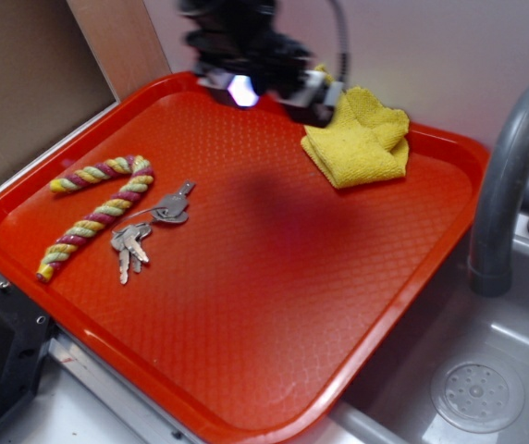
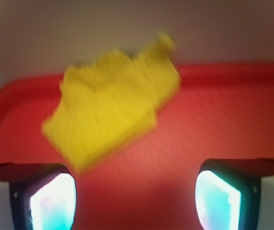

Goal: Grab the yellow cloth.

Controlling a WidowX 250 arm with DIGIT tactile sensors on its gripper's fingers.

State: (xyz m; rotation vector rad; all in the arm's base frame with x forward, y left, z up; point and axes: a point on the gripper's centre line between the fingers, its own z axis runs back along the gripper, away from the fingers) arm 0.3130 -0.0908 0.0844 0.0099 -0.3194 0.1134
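The yellow cloth (image 1: 361, 139) is a small mustard-yellow rag folded in soft layers, lying at the far right corner of the red tray (image 1: 274, 305). My gripper (image 1: 278, 91) hovers above the tray's far edge, just left of the cloth and apart from it, blurred. In the wrist view the cloth (image 2: 110, 103) lies ahead and slightly left on the tray (image 2: 223, 129). The gripper (image 2: 134, 201) is open and empty, its two fingers (image 2: 53, 201) wide apart with bare tray between them.
A yellow, red and green twisted rope (image 1: 98, 211) and a bunch of keys (image 1: 149, 231) lie on the tray's left side. A grey faucet (image 1: 510, 176) and a sink with a drain (image 1: 477, 393) stand to the right. A wall rises behind the tray.
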